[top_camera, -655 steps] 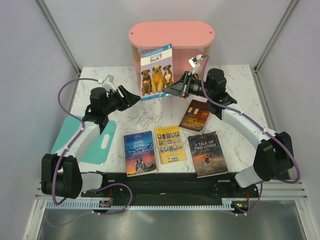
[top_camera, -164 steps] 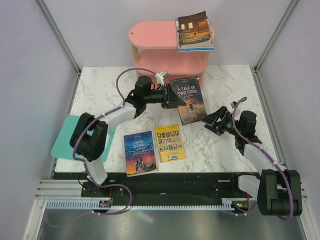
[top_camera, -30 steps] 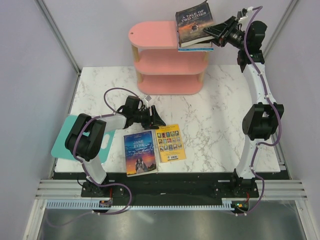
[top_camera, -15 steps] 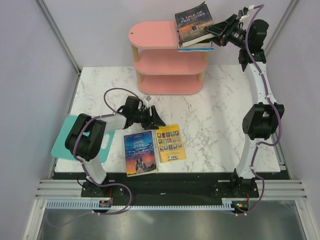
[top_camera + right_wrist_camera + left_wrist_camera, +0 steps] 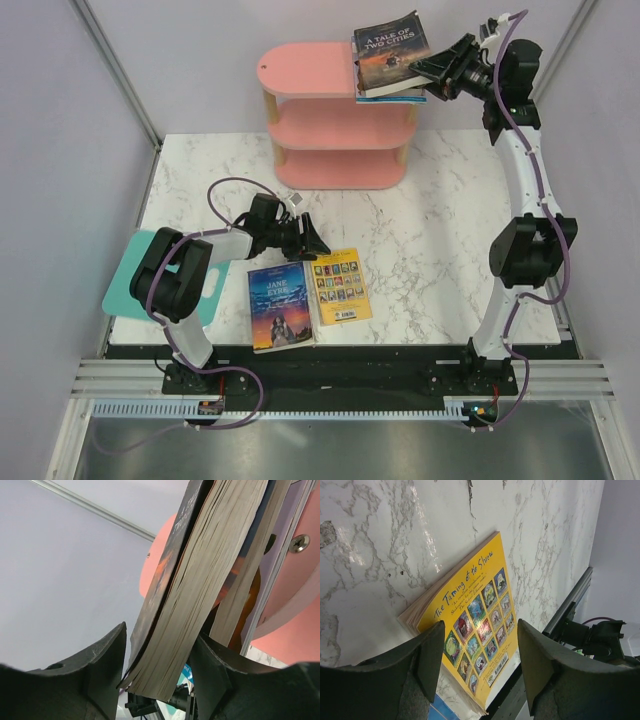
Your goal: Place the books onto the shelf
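Right gripper point(image 5: 422, 68) straddling "A Tale of Two Cities" point(image 5: 388, 50) page edge, jaws parted, gap showing; left gripper point(image 5: 318, 247) gaping wide, yellow book point(image 5: 340, 287) edge ahead.

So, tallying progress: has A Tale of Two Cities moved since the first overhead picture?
Yes. A Tale of Two Cities went from the table's near right onto the stack atop the shelf's right end.

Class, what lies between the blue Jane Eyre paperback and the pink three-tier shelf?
Top view: the left claw, beyond the blue Jane Eyre paperback; then bare marble tabletop up to the pink three-tier shelf.
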`<state>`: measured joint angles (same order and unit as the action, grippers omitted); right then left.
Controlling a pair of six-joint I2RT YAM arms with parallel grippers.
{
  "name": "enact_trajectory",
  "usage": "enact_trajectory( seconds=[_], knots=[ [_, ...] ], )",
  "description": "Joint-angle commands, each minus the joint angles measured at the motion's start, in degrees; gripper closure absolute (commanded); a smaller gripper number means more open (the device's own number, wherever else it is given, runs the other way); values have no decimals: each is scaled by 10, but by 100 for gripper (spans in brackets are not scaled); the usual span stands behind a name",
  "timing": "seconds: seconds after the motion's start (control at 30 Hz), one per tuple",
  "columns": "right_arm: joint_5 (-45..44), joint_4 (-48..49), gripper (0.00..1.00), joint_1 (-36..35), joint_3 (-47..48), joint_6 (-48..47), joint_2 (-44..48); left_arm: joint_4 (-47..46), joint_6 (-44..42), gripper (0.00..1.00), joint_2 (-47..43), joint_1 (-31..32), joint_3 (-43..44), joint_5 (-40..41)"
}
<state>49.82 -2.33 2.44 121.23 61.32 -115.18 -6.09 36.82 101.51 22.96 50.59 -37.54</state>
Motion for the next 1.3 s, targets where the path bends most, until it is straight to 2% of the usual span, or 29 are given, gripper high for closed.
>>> enact_trajectory(
  seconds=[0.0, 0.6, 1.0, 1.1, 1.27],
  knots=[
    [-3, -27, 41, 6, -1, -44, 53, -14, -25, 34, -20, 1, -6, 4],
    [-30, -157, 35, 19, -24, -146, 95, -19, -26, 34, -18, 1, -15, 3],
    [-62, -180, 35, 32, -56, -172, 143, -20, -27, 34, -13, 2, -18, 1],
    [-69, -180, 36, 32, -57, -176, 149, -21, -27, 34, -10, 1, -18, 0],
    [-62, -176, 47, 31, -50, -170, 136, -22, -26, 34, -9, 2, -15, 0]
  ],
)
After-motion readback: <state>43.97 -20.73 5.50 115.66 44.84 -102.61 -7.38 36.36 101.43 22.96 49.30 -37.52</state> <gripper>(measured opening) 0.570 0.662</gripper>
